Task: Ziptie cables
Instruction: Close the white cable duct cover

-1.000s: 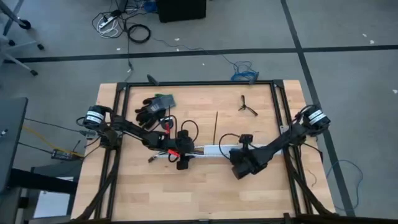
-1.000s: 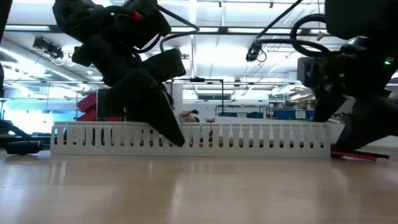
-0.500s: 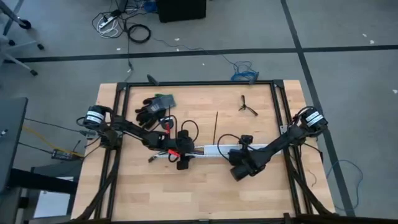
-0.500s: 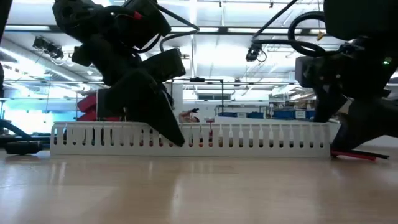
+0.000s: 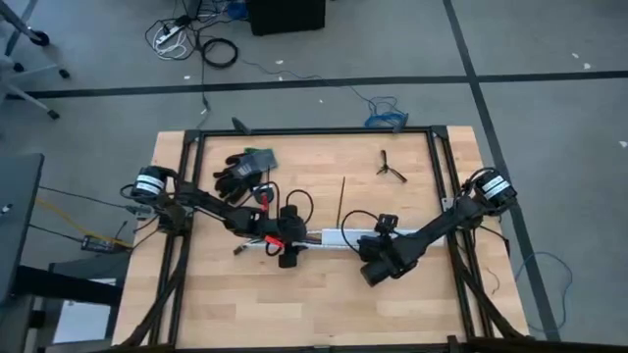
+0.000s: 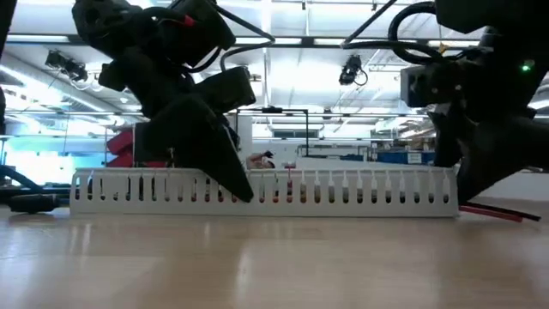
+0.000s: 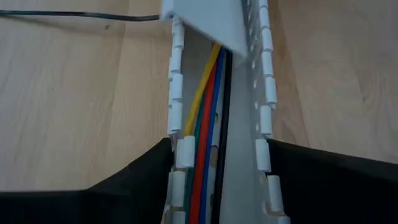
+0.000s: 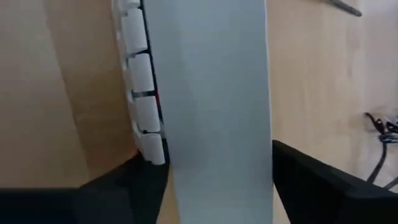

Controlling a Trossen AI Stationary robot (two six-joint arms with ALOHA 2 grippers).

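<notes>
Fingers of the left gripper (image 7: 214, 186) are spread to either side of the white slotted plastic channel (image 7: 217, 112), one dark matte wedge against each toothed wall; whether they press the walls cannot be told. Inside the channel's trough lie the cables (image 7: 208, 118), smooth thin strands of yellow, green, red, blue and black running side by side along its length, passing under a flat white cover piece (image 7: 205, 22) at the far end. From above, the left gripper (image 5: 285, 245) sits over the channel's left-middle part; at the channel's right end, red and dark wire ends (image 5: 250, 245) poke out onto the pale wood-grain table (image 5: 294, 304). The right gripper (image 8: 217, 180) likewise straddles the channel, its dark fingers (image 8: 323, 183) apart on both sides of the smooth flat cover, with the row of square white teeth (image 8: 140, 93) showing along one edge; in the overhead view it sits over the channel's right part (image 5: 378, 257). The ziptie (image 5: 340, 199), a thin straight black strap, lies on the table behind the channel, apart from both grippers. A black forked clip (image 5: 390, 168) and black gloves (image 5: 240, 172) rest farther back.
</notes>
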